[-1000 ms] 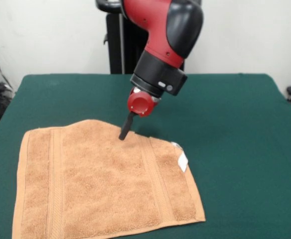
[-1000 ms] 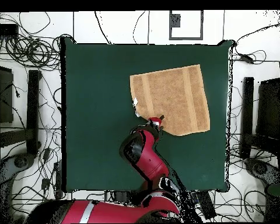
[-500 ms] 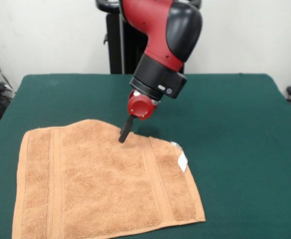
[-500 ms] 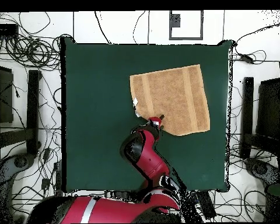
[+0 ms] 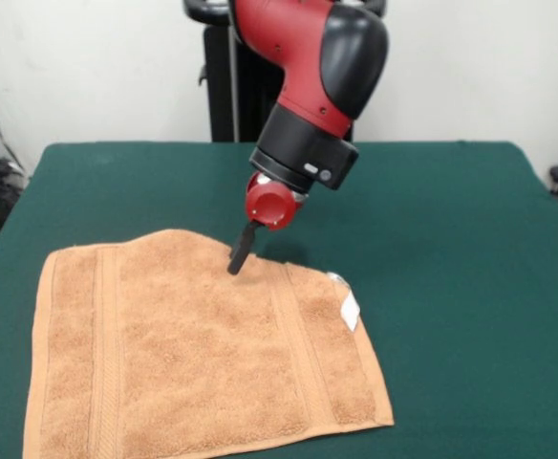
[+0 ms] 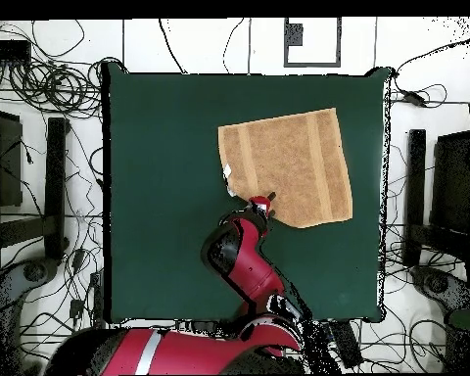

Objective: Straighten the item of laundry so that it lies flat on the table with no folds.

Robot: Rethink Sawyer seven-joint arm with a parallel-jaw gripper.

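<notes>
Small orange-tan terry-cloth towel lies on dark green felt table, directly under black gripper; finger state: can't tell. Soft, light, limp; likely drags. Suggest pinching bulged edge beside tip.

The towel's near edge runs off the bottom of the front view. The gripper shows as one dark tip; its opening cannot be made out.
</notes>
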